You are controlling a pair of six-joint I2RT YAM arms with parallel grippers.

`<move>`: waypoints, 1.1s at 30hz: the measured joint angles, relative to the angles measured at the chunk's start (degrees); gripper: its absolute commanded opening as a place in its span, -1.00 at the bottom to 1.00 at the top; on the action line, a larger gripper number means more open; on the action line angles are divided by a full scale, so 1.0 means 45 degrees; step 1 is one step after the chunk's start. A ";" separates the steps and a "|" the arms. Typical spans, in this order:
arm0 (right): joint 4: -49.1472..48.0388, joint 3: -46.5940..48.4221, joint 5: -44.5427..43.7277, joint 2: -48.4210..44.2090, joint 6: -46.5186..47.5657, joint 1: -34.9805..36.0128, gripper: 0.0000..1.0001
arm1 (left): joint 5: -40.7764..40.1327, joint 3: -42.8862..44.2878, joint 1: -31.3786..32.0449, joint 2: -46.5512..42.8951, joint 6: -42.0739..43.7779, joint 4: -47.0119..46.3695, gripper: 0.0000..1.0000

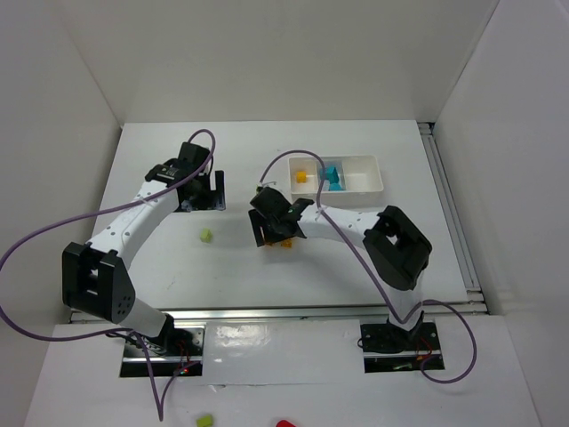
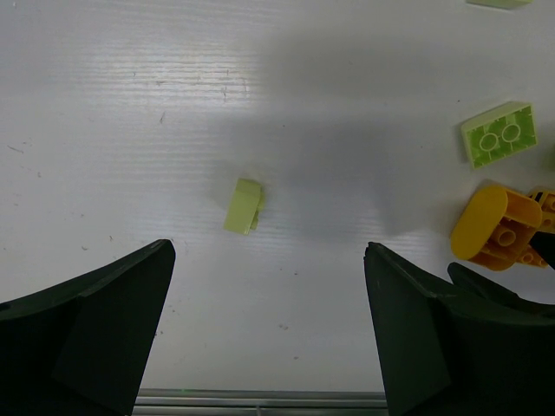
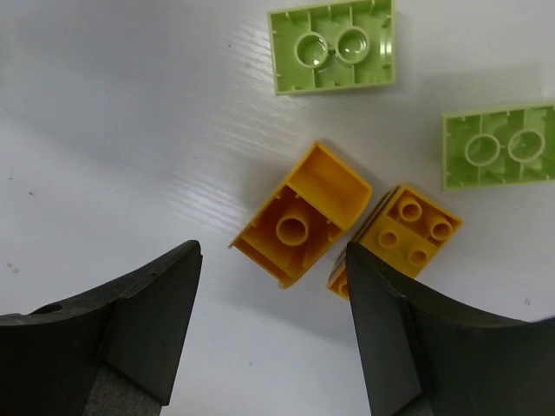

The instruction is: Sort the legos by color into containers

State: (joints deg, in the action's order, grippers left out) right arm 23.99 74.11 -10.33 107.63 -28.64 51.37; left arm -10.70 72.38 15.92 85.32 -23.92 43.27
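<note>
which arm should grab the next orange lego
Right. The right gripper is open with the curved orange brick lined up just ahead of its gap, and the tray sits on its side. The left gripper is open over a lime piece instead.

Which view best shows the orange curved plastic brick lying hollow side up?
Right wrist: the orange curved brick sits large at centre, hollow underside up, by the open right gripper. Left wrist catches it smaller at its right edge. Top external shows only an orange sliver beneath that gripper.
</note>
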 measured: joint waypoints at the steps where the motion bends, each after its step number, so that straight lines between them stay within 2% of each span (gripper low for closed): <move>1: -0.0073 0.0083 0.0029 0.0053 0.0000 0.0005 0.48 | 0.0000 0.0000 0.0000 0.0000 0.0000 0.0005 1.00; 8: -0.0185 0.0466 0.0107 0.0578 0.0000 0.0136 0.48 | 0.0000 -0.0005 0.0000 -0.0005 0.0000 0.0005 1.00; 10: -0.0189 0.0651 0.0097 0.0908 -0.0010 0.0141 0.41 | 0.0000 -0.0010 0.0000 -0.0005 0.0000 0.0000 1.00; 12: -0.0141 0.0835 0.0024 0.1185 -0.0010 0.0141 0.25 | -0.0005 -0.0058 0.0000 -0.0005 0.0000 0.0000 1.00; 13: -0.0136 0.0947 0.0010 0.1336 -0.0005 0.0141 0.05 | -0.0005 -0.0087 0.0000 -0.0010 0.0000 0.0000 1.00; 17: -0.0049 0.1321 -0.0311 0.1632 -0.0092 0.0170 -0.33 | -0.0034 -0.0141 0.0000 -0.0015 0.0005 0.0005 1.00; 18: 0.0024 0.1409 -0.0389 0.1627 -0.0117 0.0185 -0.36 | -0.0049 -0.0141 0.0000 -0.0029 0.0005 0.0005 1.00; 26: 0.0855 0.1671 -0.1899 0.0325 0.0151 0.0000 -0.36 | -0.0214 -0.0277 0.0000 -0.0248 0.0000 0.0000 1.00; 33: 0.0831 0.2880 -0.2526 -0.0544 0.0884 -0.2429 -0.30 | -0.0267 -0.0282 0.0000 -0.0301 -0.0015 -0.0005 1.00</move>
State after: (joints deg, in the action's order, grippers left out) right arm 27.73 87.07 -21.69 105.19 -24.67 40.45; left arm -11.90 71.11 15.92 83.96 -23.99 43.24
